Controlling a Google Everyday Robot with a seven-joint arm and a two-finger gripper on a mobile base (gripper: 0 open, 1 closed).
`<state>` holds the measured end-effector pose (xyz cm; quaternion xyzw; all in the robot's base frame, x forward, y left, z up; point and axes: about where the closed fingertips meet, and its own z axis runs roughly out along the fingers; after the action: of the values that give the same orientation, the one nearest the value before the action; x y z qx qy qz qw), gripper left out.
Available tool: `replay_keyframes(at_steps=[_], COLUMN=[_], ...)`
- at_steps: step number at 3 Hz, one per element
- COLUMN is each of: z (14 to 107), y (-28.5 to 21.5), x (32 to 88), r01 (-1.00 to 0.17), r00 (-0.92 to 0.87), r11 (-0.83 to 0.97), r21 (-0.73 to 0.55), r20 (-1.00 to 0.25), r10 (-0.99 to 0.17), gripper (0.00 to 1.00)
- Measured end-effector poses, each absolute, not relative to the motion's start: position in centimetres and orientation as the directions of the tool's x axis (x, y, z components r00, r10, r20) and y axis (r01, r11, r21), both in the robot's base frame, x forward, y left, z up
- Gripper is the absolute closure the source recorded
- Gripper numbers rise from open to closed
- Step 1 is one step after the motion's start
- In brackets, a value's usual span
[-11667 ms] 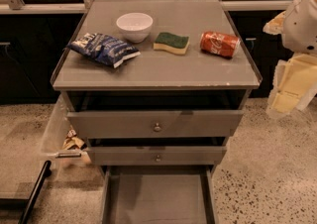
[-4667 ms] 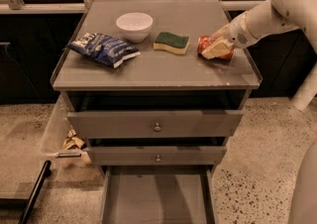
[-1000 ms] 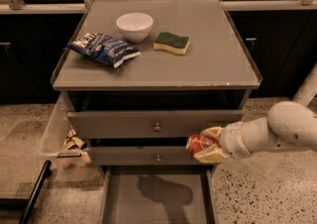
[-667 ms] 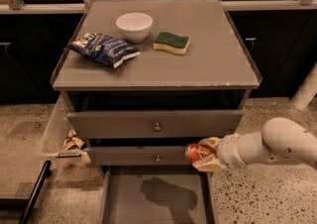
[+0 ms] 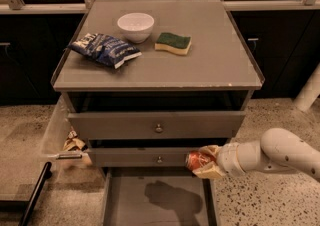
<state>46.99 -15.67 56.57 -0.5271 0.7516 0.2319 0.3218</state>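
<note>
My gripper (image 5: pixel 204 162) is shut on a red soda can (image 5: pixel 198 160) and holds it on its side in front of the middle drawer (image 5: pixel 145 156). The can hangs just above the right back corner of the open bottom drawer (image 5: pixel 155 205), which is pulled out and has nothing inside. My white arm (image 5: pixel 280 152) reaches in from the right. On the cabinet top (image 5: pixel 220 65) sit a white bowl (image 5: pixel 135 26), a blue chip bag (image 5: pixel 104 49) and a green and yellow sponge (image 5: pixel 173 43).
The top drawer (image 5: pixel 157 125) is shut. Crumpled wrappers (image 5: pixel 74 143) lie in a clear bin left of the cabinet. A dark bar (image 5: pixel 34 192) lies at the lower left. A white post (image 5: pixel 309 90) stands at the right over speckled floor.
The can left the cabinet top in my gripper and came down to the front of the drawers. Over the last second it moved lower and slightly left, toward the open bottom drawer.
</note>
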Motion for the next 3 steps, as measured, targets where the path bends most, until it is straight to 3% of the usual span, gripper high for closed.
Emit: replay_keyframes(at_steps=[3], z=[45.5], y=[-16.5], x=[47.2], r01=[-0.938], r00=[-0.246], r11=[0.346], r21=[0.001], r20=[-0.705], r10=[-0.665], gripper=[1.0])
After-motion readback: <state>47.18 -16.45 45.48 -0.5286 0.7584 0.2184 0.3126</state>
